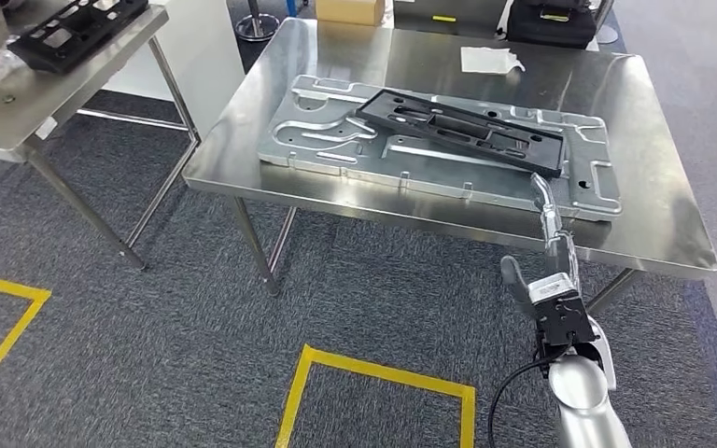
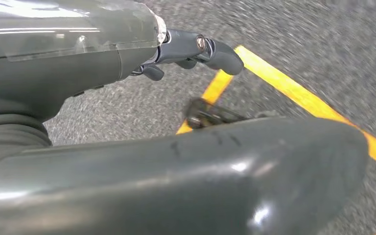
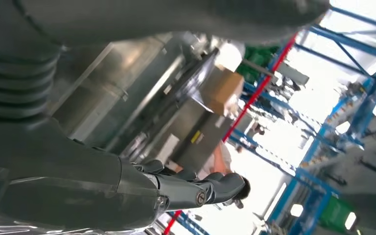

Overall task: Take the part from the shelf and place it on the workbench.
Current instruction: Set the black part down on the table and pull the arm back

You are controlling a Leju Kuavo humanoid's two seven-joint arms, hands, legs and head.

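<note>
Workbench [image 1: 653,224] carries black part [image 1: 462,129] on silver plate [image 1: 336,140]; our right hand [image 1: 546,271] empty, fingers spread (left hand [image 2: 196,49] too).

This is a factory or industrial workshop floor. A stainless-steel workbench [image 1: 653,187] stands at the centre of the head view, carrying a stamped sheet-metal panel [image 1: 336,140] with a black moulded part [image 1: 457,126] on top. A second steel table [image 1: 19,121] sits at the upper left. Grey carpet-like flooring carries yellow marking tape [image 1: 373,373] at the bottom of the frame. The right wrist view shows blue steel racking [image 3: 342,112] and a cardboard box [image 3: 223,88] under bright overhead lighting.
</note>
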